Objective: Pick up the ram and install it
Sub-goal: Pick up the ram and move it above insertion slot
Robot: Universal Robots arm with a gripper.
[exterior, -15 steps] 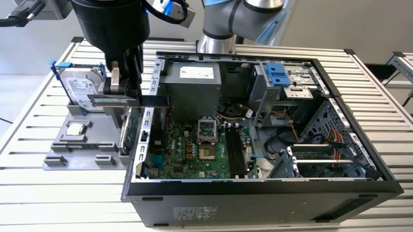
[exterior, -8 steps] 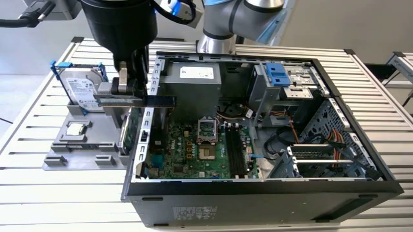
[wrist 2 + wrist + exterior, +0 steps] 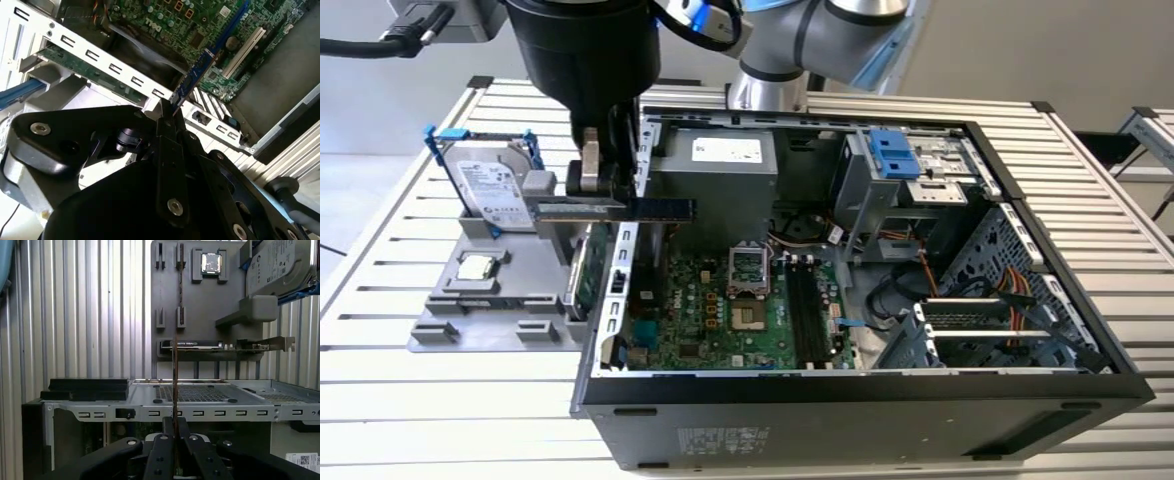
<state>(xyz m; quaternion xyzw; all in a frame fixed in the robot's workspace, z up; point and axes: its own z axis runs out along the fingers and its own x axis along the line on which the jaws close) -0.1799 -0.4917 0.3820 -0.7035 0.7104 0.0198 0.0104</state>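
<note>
**Ana:** What's the biggest thing?

**Ben:** The ribbed table (image 3: 400, 250). On it lies the open computer case (image 3: 854, 410). Just beside the case, on the exterior view's left, sits a grey tray (image 3: 467, 325) with a hard drive (image 3: 494, 190).

**Ana:** Where's the gripper?

**Ben:** The gripper (image 3: 600, 195) hangs over the case's left wall. It is pinched tight on the ram (image 3: 654, 208). The ram is up in the air, level and on edge, with its tip reaching in over the case.

**Ana:** What could go wrong?

**Ben:** I think the ram could bump that metal wall, because it's so near. It's thin too, so it might tip in the pinch. Then it wouldn't meet the long black slots (image 3: 803, 310) straight.

**Ana:** Do the cameras tell different things?

**Ben:** Yes. The exterior view shows those slots, far over to the right on the motherboard (image 3: 707, 315). The second wrist view shows the ram's (image 3: 200, 70) blue edge pointing down at the green board. The first wrist view shows the ram (image 3: 175, 380) thin as a line, with the tray beyond it.
</note>
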